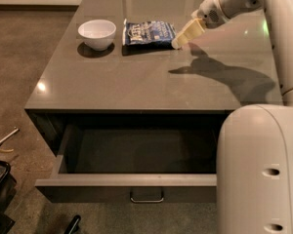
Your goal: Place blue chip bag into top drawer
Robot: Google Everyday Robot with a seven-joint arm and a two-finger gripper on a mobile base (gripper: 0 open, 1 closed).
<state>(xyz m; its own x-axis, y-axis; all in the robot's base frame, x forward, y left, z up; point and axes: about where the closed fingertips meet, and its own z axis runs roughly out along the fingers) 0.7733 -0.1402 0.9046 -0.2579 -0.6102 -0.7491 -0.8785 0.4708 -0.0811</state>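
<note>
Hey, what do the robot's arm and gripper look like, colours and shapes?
The arm is glossy white, made of thick rounded sections; a bulky white shell in the foreground has two small oval holes. The gripper, over the table beside the chip bag, is pale yellow and tapered.

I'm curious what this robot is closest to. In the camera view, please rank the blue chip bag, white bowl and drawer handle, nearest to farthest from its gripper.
The gripper hovers over the tabletop's far right.
1. Blue chip bag, just beside it on the left.
2. White bowl, further left on the tabletop.
3. Drawer handle, low on the open top drawer's front.
</note>
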